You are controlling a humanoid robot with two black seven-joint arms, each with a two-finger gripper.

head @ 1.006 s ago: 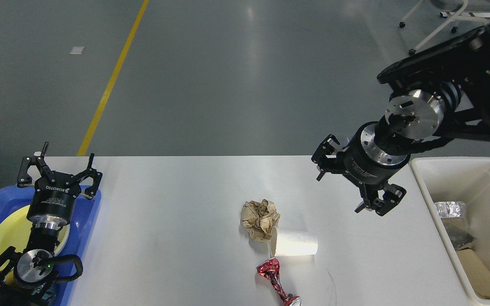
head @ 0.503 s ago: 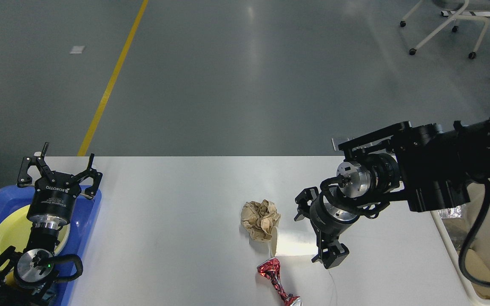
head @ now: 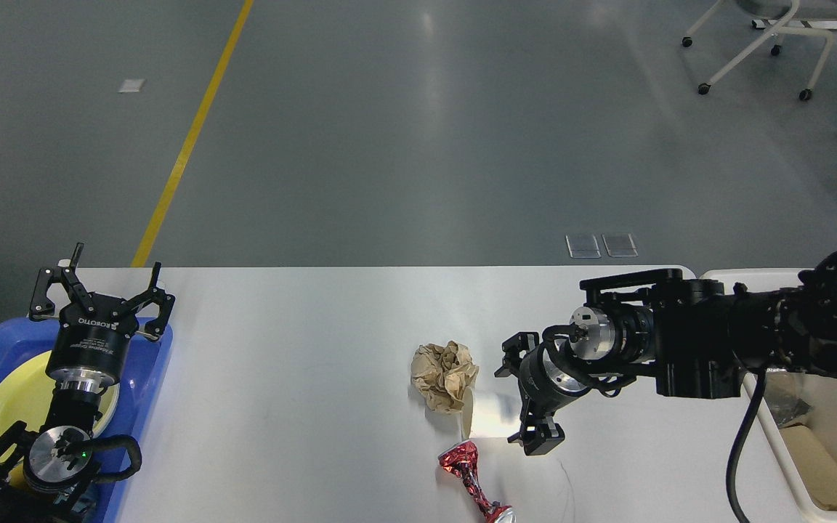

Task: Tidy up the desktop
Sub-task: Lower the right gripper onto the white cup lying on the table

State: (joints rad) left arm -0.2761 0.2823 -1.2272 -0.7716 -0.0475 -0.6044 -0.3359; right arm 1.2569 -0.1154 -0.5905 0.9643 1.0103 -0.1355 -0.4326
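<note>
The desktop [head: 280,407] is a large light grey table top. On it a white paper cup [head: 485,415] lies on its side, mouth to the left. A crumpled brown paper ball [head: 445,375] touches its upper left and a crushed red drink can [head: 471,476] lies just below it. My right gripper [head: 517,402] is open, low over the table, with one finger above and one below the cup's base end. My left gripper [head: 99,285] is open and empty above the blue tray [head: 153,378] at the far left.
A yellow plate [head: 4,399] lies in the blue tray under my left arm. A cream-white bin [head: 818,450] with scraps in it stands at the right table edge, partly behind my right arm. A wheeled chair [head: 760,43] stands on the floor beyond.
My right gripper has come down from above the table's right side and moved left, so that its open fingers straddle the cup. The left arm has not moved.
</note>
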